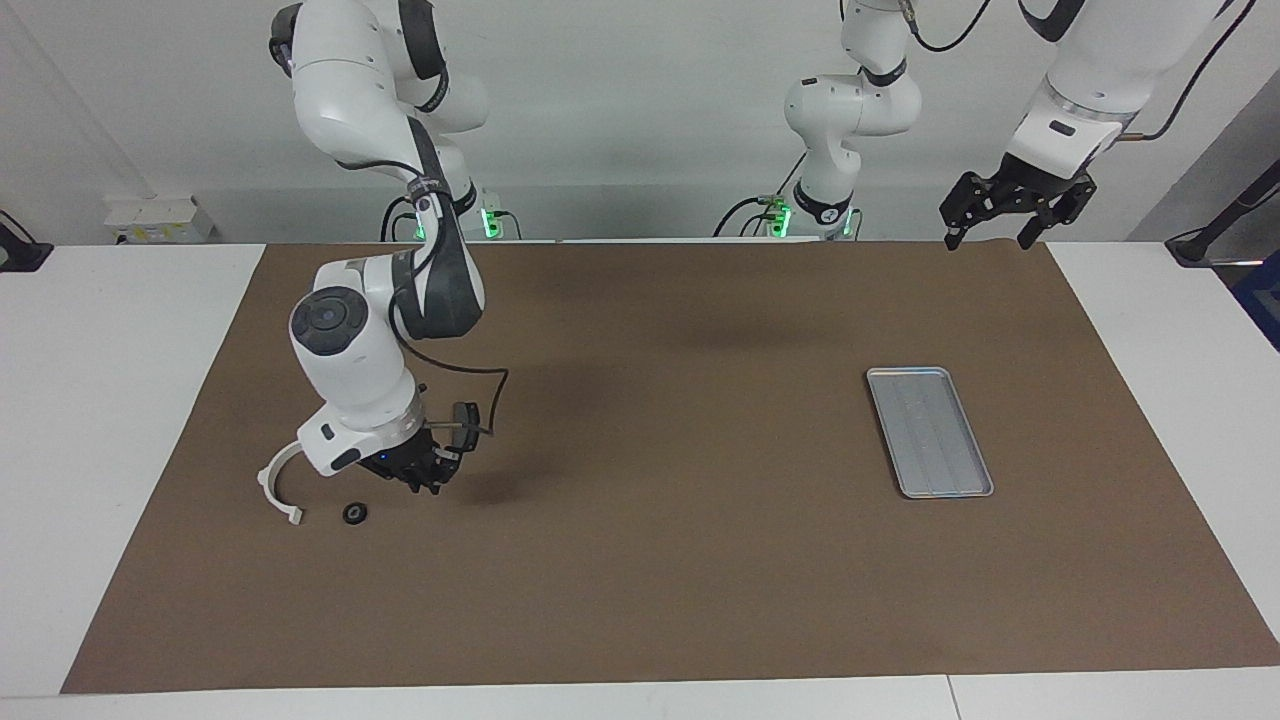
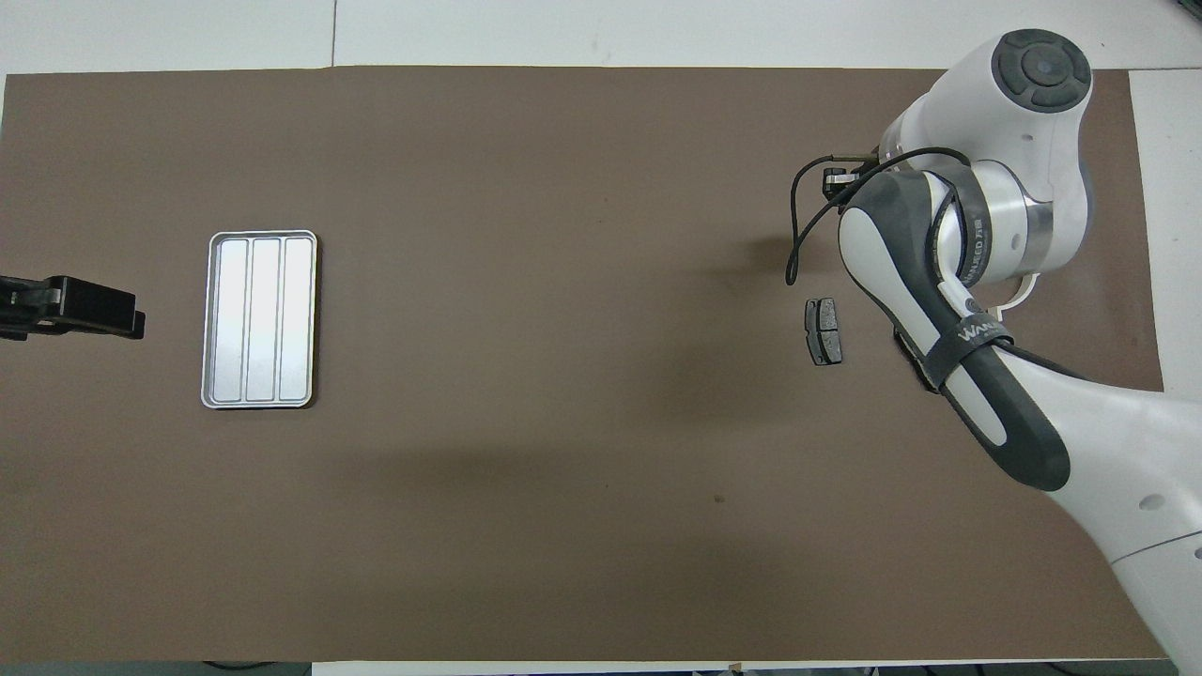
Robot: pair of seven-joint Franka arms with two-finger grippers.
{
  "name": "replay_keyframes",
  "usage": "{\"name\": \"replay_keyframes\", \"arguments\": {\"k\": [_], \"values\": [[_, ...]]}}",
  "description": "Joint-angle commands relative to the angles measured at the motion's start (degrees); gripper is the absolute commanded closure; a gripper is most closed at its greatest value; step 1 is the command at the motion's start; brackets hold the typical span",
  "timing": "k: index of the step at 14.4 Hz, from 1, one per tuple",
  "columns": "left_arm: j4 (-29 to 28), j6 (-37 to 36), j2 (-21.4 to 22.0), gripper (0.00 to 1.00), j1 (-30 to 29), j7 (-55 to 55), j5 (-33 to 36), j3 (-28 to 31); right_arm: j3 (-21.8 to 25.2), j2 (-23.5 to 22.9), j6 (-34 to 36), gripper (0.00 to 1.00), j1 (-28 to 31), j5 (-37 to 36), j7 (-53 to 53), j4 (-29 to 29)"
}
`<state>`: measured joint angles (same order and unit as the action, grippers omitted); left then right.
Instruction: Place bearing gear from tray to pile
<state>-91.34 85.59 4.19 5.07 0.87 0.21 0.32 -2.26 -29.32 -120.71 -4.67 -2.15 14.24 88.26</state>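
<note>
A brown mat (image 1: 700, 560) covers the white table (image 1: 120, 400).

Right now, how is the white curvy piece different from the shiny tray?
The white arc bracket is a thin open curve; the tray is a flat silver ridged rectangle. The bracket lies at the right arm's end, partly hidden by that arm; the tray lies toward the left arm's end. Both rest on the brown mat.

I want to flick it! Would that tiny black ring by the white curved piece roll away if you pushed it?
Probably not at first: the black ring lies flat on the brown mat, so it would likely just slide. Tipped onto its edge, its round shape could let it roll. It looks small, so it is probably light and easy to knock.
</note>
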Motion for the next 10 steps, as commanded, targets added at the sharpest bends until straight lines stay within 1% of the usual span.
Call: {"name": "replay_keyframes", "arguments": {"k": [1, 7, 10], "values": [[-0.3, -0.6, 0.4, 0.00, 0.6, 0.1, -0.7, 0.7, -0.8, -0.6, -4.6, 1.00, 1.2, 0.2, -1.7, 3.1], [-0.3, -0.6, 0.4, 0.00, 0.6, 0.1, -0.7, 0.7, -0.8, -4.3, -9.8, 1.00, 3.0, 0.3, -5.3, 3.1], [-0.3, -0.6, 0.4, 0.00, 0.6, 0.1, -0.7, 0.7, -0.8, -5.1, -11.4, 1.00, 3.1, 0.3, -5.2, 3.1]]}}
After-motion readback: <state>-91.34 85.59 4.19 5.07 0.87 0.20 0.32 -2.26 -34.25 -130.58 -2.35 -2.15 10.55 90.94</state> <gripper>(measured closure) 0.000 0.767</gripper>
